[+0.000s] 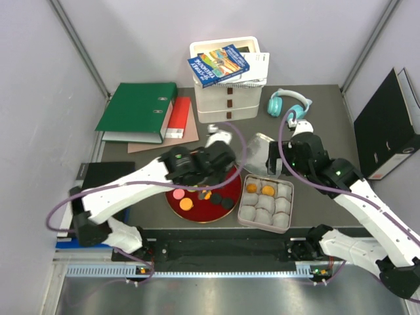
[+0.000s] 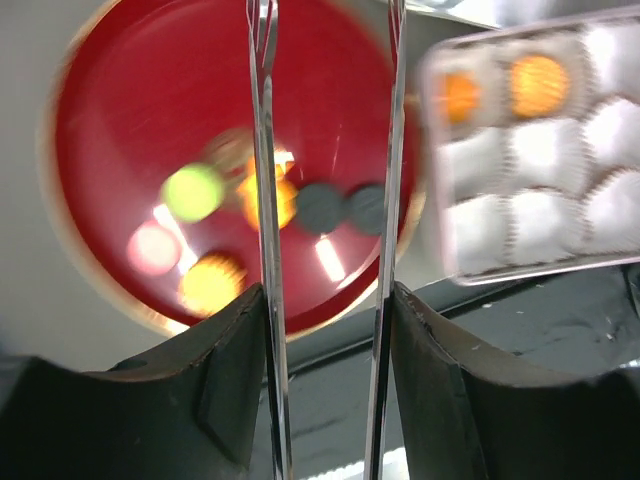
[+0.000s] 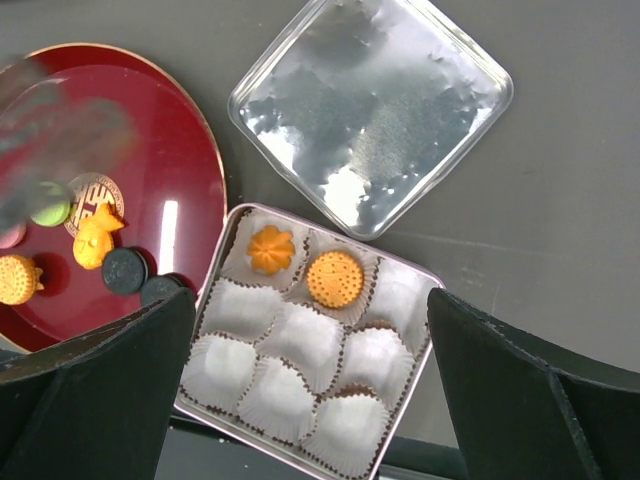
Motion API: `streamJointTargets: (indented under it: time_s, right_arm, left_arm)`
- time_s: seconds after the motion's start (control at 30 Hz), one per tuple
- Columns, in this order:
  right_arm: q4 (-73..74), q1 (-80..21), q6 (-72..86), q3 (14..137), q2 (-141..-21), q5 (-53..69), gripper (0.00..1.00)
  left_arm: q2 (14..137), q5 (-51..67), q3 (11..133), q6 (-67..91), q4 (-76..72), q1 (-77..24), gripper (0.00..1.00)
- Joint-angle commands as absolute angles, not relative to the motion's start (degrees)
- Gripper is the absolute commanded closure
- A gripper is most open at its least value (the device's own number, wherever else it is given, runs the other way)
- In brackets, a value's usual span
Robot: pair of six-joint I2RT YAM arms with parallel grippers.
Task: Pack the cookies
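The left claw (image 2: pixel 328 30) hangs over the red plate (image 3: pixel 190 170), thin prongs parted, gripping nothing. The right claw (image 3: pixel 310 300) gapes wide and empty above the tin (image 3: pixel 340 240). Most cookies (image 3: pixel 125 270) lie on the plate, and two orange ones (image 3: pixel 335 278) sit in the tin.

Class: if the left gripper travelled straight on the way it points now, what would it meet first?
The left gripper would probably meet the red plate, by the dark cookie between its jaws; depth is unclear.
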State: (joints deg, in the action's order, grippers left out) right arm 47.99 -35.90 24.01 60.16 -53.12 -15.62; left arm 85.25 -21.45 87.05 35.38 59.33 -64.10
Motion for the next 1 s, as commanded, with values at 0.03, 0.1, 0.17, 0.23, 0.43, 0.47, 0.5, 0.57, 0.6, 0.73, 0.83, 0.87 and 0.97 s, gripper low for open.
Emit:
streamJointTargets:
  time_s: [0.03,0.1,0.17,0.23,0.43,0.47,0.5,0.57,0.6,0.73,0.83,0.87,0.97]
  right_arm:
    - [42.9,-36.6,23.5,62.7,-55.5,-12.9,0.01]
    - [42.3,-36.6,23.5,62.8,-56.6,-12.5,0.01]
    - [41.8,-36.6,23.2,63.0,-57.2,-12.0,0.01]
    - [41.7,-36.6,23.0,63.2,-57.9,-11.4,0.01]
    - [41.2,-36.6,23.0,62.5,-58.2,-10.8,0.01]
    - [41.2,-36.5,23.1,62.3,-58.1,-10.7,0.01]
    - [41.1,-36.5,23.2,62.1,-58.1,-10.6,0.01]
    - [41.0,-36.6,23.5,61.7,-58.1,-10.4,0.01]
    - [41.0,-36.5,23.6,61.5,-58.0,-10.3,0.01]
    - [40.3,-36.5,24.0,60.8,-58.0,-10.1,0.01]
    - [39.9,-36.6,24.2,60.3,-58.0,-9.8,0.01]
    - [39.8,-36.6,24.3,60.1,-58.0,-9.8,0.01]
    - [39.9,-36.5,24.4,60.0,-58.0,-9.7,0.01]
  left_arm:
    - [74.8,-28.5,78.9,47.3,71.3,-62.7,0.46]
    - [72.3,-27.9,76.5,50.5,72.8,-62.7,0.46]
    - [70.2,-26.8,75.0,52.5,73.9,-62.7,0.46]
    - [69.2,-24.8,73.6,53.5,74.9,-62.7,0.46]
    - [66.6,-21.4,71.3,59.1,80.6,-62.8,0.44]
    - [65.6,-20.7,71.1,60.1,80.8,-62.8,0.44]
    - [65.2,-20.5,70.8,60.6,81.2,-62.8,0.44]
    - [64.3,-19.9,70.5,61.7,82.1,-62.8,0.43]
    - [64.2,-19.3,70.1,61.9,82.7,-62.8,0.43]
    - [63.2,-16.0,67.9,62.8,82.3,-62.8,0.44]
    - [62.3,-14.2,65.2,63.2,80.5,-62.8,0.44]
    - [62.1,-14.1,64.4,63.3,80.2,-62.8,0.44]
    - [62.3,-13.1,63.4,63.5,80.0,-62.8,0.45]
